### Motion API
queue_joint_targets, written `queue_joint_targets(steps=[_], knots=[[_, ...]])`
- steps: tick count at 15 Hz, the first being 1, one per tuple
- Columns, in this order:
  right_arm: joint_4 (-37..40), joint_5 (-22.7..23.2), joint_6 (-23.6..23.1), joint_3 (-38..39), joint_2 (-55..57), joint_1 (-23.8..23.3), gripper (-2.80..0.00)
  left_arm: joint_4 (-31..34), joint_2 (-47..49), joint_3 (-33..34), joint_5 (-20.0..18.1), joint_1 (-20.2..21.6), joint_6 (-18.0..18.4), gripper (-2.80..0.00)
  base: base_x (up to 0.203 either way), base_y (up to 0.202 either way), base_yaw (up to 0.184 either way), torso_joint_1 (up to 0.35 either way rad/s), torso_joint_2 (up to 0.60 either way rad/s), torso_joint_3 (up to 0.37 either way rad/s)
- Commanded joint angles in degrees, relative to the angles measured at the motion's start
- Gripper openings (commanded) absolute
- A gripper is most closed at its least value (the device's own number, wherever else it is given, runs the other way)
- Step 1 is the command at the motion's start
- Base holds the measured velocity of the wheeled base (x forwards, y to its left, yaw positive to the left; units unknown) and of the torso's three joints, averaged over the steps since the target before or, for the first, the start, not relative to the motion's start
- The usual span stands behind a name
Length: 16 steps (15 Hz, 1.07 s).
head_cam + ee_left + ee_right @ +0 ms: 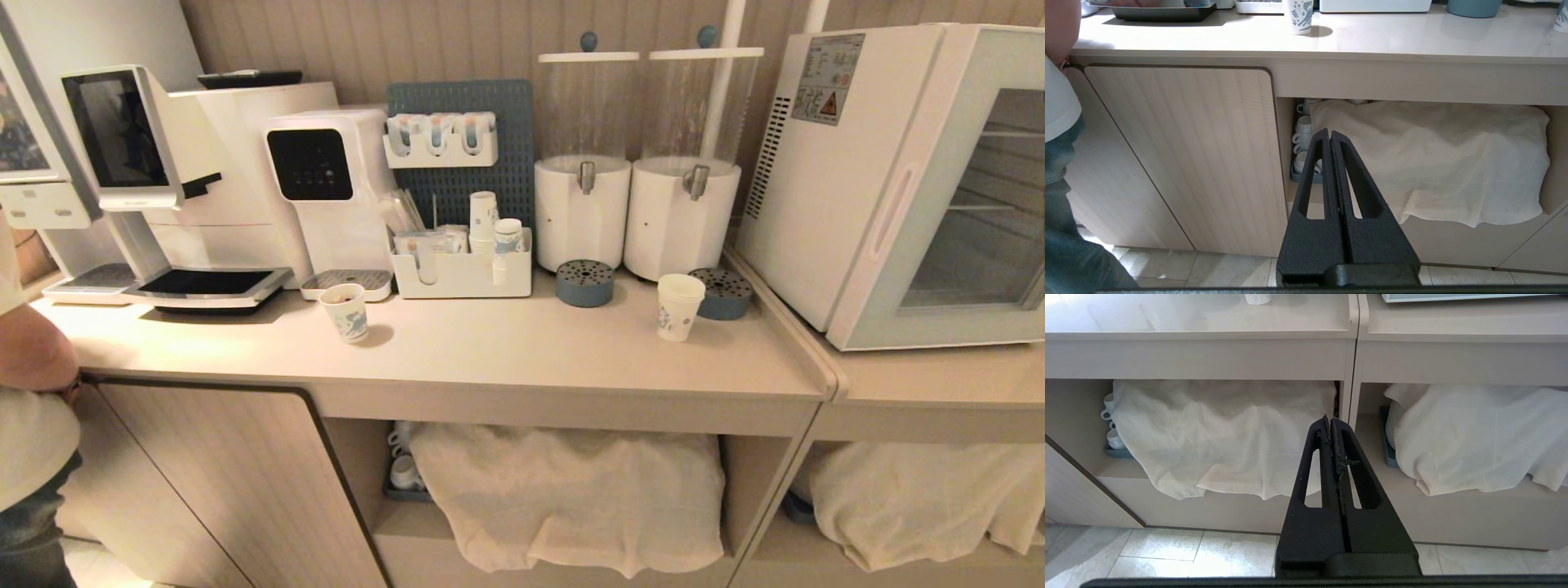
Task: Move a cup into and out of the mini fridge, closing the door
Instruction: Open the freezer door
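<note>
Warm, even light; edges perhaps slightly warped.

A ribbed beige wall (367, 41) runs behind the pale wood worktop (506, 343). Below it sit a cabinet door (229, 482) and open shelves draped with white cloths (571, 490). The floor (1167, 555) is light tile.

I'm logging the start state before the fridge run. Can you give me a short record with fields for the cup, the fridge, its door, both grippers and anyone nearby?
cup: white paper cup, upright on the counter, in front of the right dispenser, left of the fridge
mini fridge: at the counter's right end, wire shelves visible
door: glass-windowed, closed
left gripper: shut, empty, low before the cabinet
right gripper: shut, empty, low before the cloth-covered shelves
other cup: blue-printed cup, further left
person: at the left edge
</note>
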Motion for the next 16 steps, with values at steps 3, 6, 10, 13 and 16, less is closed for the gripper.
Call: queue_joint_targets(steps=[3, 6, 10, 13, 16], knots=[[0.1, -0.1, 0.3, 0.0, 0.1, 0.0, -2.8, 0.1, -0.1, 0.0, 0.0, 0.0, 0.0, -2.8, 0.0, 0.0, 0.0, 0.0, 0.0, 0.0], [0.1, -0.2, 0.3, 0.0, 0.1, 0.0, -2.8, 0.2, -0.1, 0.0, -0.1, 0.0, 0.1, -2.8, 0.0, 0.0, 0.0, 0.0, 0.0, 0.0], [0.1, -0.2, 0.4, 0.0, 0.2, 0.0, -2.8, 0.2, -0.1, -0.1, -0.1, 0.0, 0.0, -2.8, 0.002, -0.144, 0.005, 0.004, 0.0, 0.002], [0.2, -0.2, 0.4, 0.0, 0.2, 0.0, -2.8, 0.2, -0.1, 0.0, -0.1, 0.0, 0.1, -2.8, 0.0, -0.196, 0.0, 0.001, 0.0, 0.002], [0.1, -0.2, 0.4, 0.0, 0.2, 0.0, -2.8, 0.2, -0.1, 0.0, -0.1, 0.0, 0.1, -2.8, 0.0, -0.191, 0.0, 0.001, 0.0, 0.005]])
